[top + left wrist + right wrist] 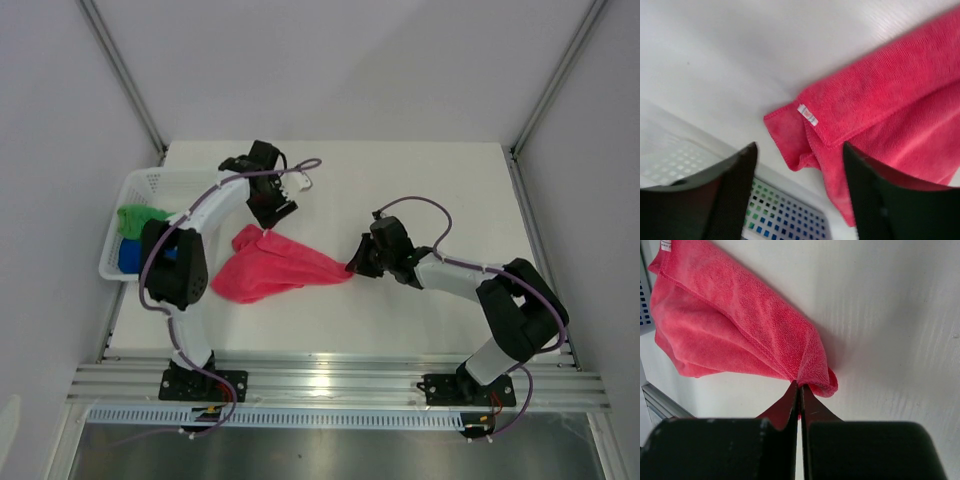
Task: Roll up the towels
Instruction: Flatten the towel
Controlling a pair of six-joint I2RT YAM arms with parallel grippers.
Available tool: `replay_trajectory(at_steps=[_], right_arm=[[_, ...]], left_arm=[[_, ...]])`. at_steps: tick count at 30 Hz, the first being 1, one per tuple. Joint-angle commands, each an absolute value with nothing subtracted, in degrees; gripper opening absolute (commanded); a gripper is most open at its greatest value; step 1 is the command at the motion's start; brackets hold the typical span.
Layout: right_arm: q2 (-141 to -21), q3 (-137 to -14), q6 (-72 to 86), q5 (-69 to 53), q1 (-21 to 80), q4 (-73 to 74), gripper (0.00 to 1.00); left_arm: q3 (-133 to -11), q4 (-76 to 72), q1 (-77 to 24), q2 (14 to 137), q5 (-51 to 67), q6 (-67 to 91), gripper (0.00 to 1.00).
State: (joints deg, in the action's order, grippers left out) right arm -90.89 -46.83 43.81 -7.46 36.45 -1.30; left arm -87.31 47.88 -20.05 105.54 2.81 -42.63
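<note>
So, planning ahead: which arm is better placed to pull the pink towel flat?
Right: the right gripper is shut on the towel corner; the left gripper hangs open over the other end.

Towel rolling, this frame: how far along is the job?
Done: nothing plainly rolled. The green towel and blue towel lie bunched in the white basket. In hand: the right gripper is shut on one end of the pink-red towel, loosely folded on the table; the left gripper hangs open over its labelled corner. Left: rolling it, likely the others too.
</note>
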Motion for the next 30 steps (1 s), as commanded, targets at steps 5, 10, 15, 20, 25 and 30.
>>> replay_trajectory(at_steps=[5, 10, 15, 20, 25, 30], right_arm=[[-93.3, -46.7, 43.5, -7.4, 36.9, -4.1, 0.0], [-93.2, -46.5, 43.1, -6.8, 36.8, -3.8, 0.0], [-93.1, -45.9, 43.5, -6.6, 36.8, -4.4, 0.0], [-92.6, -45.3, 44.0, -6.5, 36.8, -5.1, 0.0], [-92.3, -44.8, 44.1, -6.2, 37.0, -5.4, 0.0], [-92.2, -45.1, 43.9, -5.6, 36.9, -4.9, 0.0]], left_arm=[[-100.6, 63.4, -16.7, 117.1, 9.2, -26.8, 0.6], [-99.2, 64.0, -16.6, 118.3, 9.1, -25.1, 0.59], [-99.7, 64.1, -16.4, 120.5, 9.0, -23.8, 0.57], [-101.7, 64.0, -15.9, 123.7, 4.3, -22.4, 0.56], [-103.6, 64.9, -14.9, 126.3, 3.9, -21.8, 0.5], [-103.4, 65.3, -14.9, 125.5, 5.9, -22.0, 0.25]])
